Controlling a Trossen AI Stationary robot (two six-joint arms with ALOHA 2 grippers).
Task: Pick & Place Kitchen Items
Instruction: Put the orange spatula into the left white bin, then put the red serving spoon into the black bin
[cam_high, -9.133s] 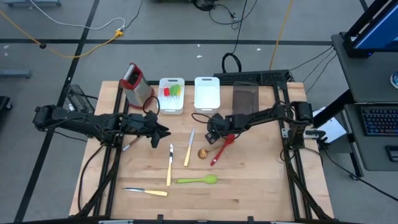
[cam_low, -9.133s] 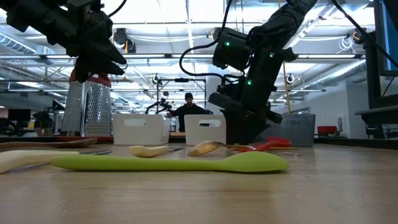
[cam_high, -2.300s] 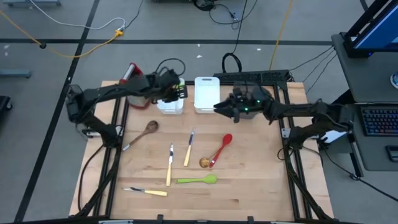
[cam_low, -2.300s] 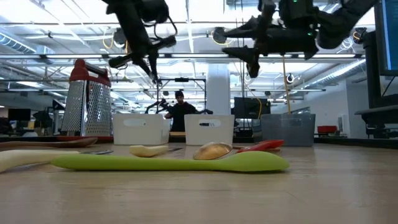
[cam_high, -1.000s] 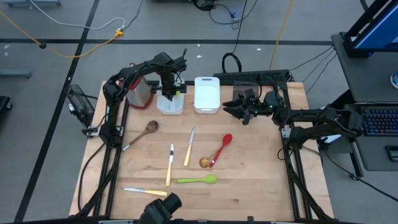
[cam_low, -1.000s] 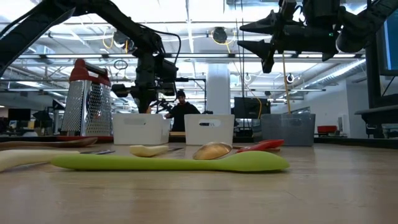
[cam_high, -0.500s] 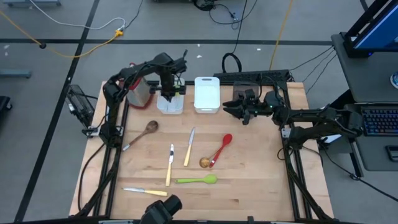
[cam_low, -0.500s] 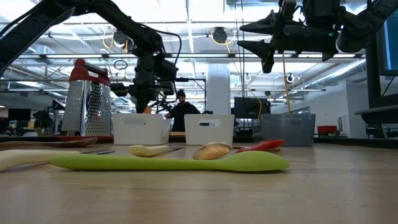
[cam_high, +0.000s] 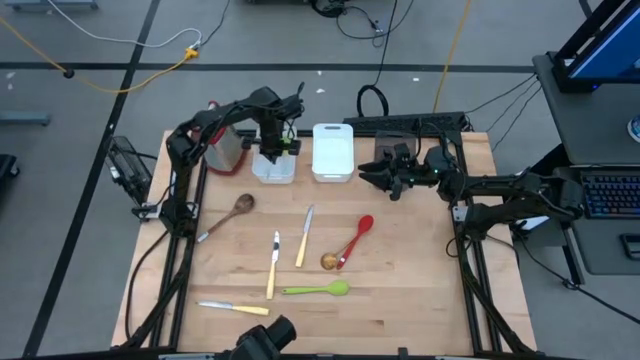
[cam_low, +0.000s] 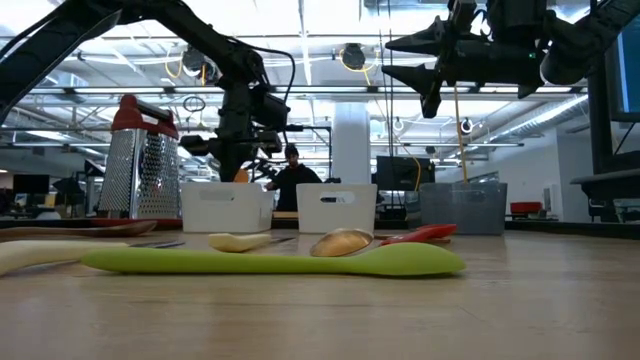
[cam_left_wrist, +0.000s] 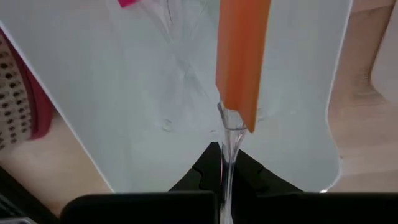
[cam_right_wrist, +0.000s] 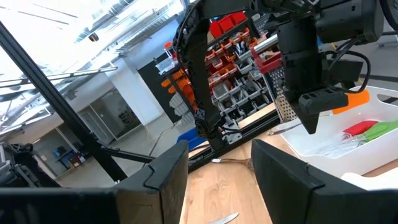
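Observation:
My left gripper (cam_high: 272, 150) hangs fingers-down over the left white bin (cam_high: 276, 172), shut on an orange spatula (cam_left_wrist: 242, 56) with a clear handle. Red and green spatulas (cam_right_wrist: 367, 129) lie in that bin. My right gripper (cam_high: 365, 176) is open and holds nothing; it hovers high by the dark bin (cam_high: 393, 148), pointing toward the table's left. On the table lie a wooden spoon (cam_high: 228, 214), a red spoon (cam_high: 356, 238), a green spoon (cam_high: 316, 290) and three cream-handled knives (cam_high: 272, 264). My left gripper pinches the spatula's clear handle (cam_left_wrist: 229, 137) between its two shut fingers, which come from above and point down. The spatula sticks out sideways from them, orange blade at the height of the bin's rim (cam_low: 240, 176). Whether the blade touches the bin I cannot tell.
A steel grater with a red top (cam_high: 222, 145) stands just left of the bin. A second white bin (cam_high: 333, 152) sits to its right. A shiny gold spoon's bowl (cam_high: 328, 261) lies by the red spoon. A person (cam_low: 292, 178) stands beyond the table's far edge.
My left gripper has moved across and down to over the left white bin, the orange spatula now in its fingers. My right gripper has risen.

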